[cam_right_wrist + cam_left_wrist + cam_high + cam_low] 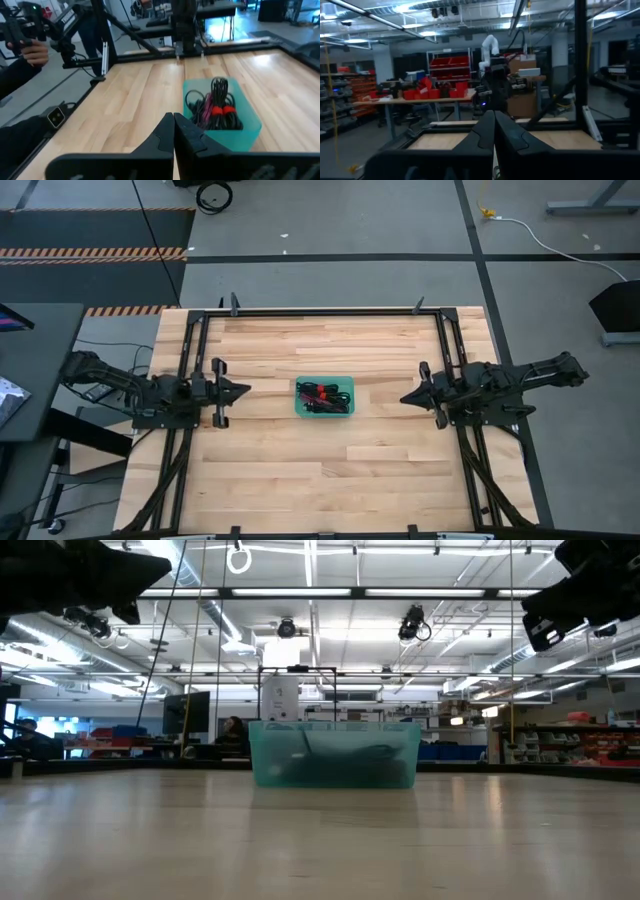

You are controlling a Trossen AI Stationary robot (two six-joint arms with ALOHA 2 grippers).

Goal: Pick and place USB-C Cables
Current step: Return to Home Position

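left gripper (244,390): fingers pressed together, empty | right gripper (404,397): fingers pressed together, empty | USB-C cables (322,394): piled inside teal tray (299,411), between both fingertips, well apart from each

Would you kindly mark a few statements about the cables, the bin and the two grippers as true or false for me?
1. The USB-C cables lie inside the green bin. True.
2. The right gripper grips the bin's rim. False: it is apart from the bin, off to one side.
3. The left gripper and the right gripper are both shut and empty. True.
4. The green bin stands at the left edge of the table. False: it stands near the middle, between the two grippers.
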